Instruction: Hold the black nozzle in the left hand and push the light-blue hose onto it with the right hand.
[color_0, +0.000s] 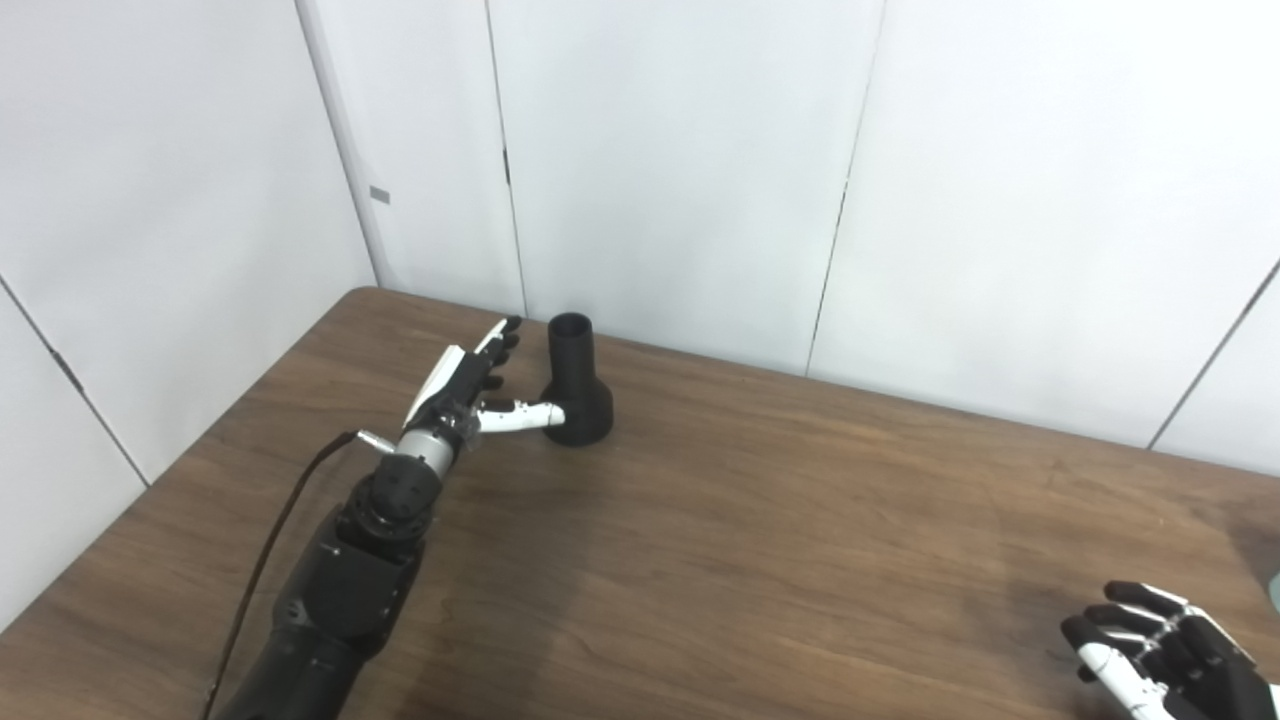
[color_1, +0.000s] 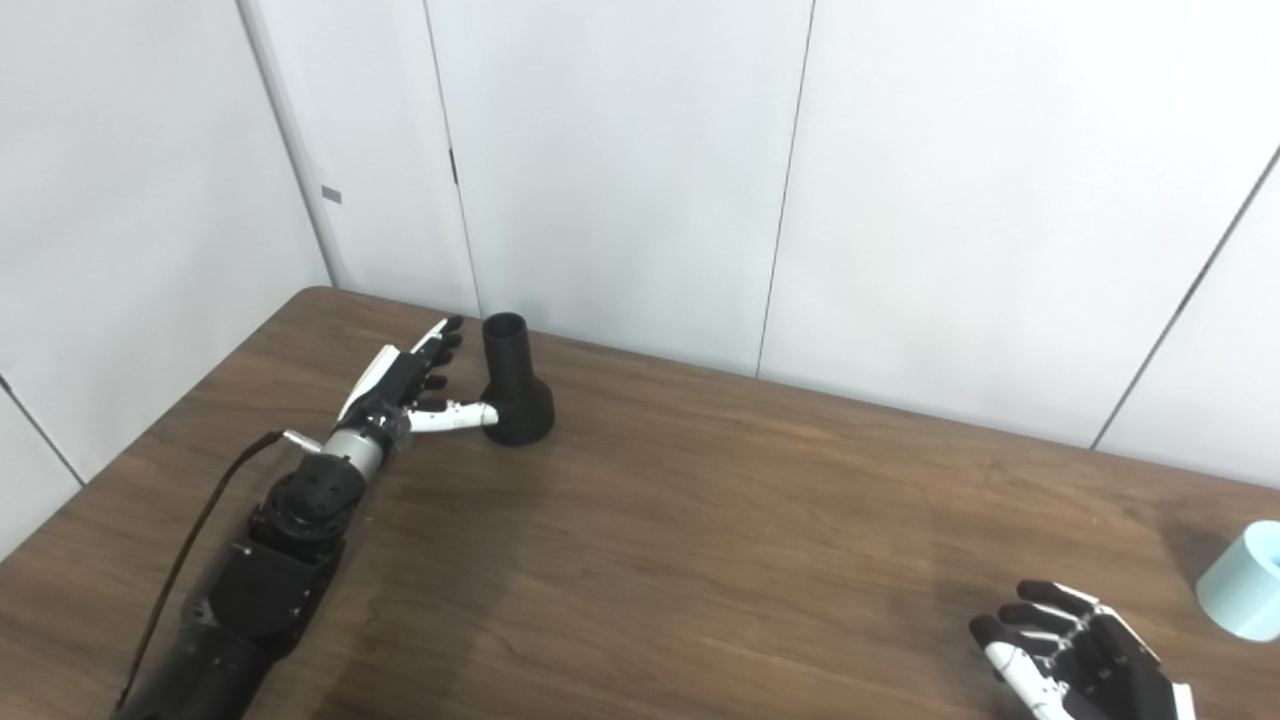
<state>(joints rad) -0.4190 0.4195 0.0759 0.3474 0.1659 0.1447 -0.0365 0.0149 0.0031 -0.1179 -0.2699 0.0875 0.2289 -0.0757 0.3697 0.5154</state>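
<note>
Right eye view shows no writing on black nozzle (color_1: 512, 385) or light-blue hose (color_1: 1243, 581).

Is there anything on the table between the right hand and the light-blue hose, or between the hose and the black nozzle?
Nothing visible. The right hand, open, sits just left of the light-blue hose with bare brown wooden table between. Bare table also runs from the hose to the black flared nozzle, beside the open left hand.

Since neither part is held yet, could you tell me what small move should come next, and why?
Probably close the left hand around the black nozzle: it stands upright on the table, the open hand beside it, thumb at its base. The right hand waits near the light-blue hose.
</note>
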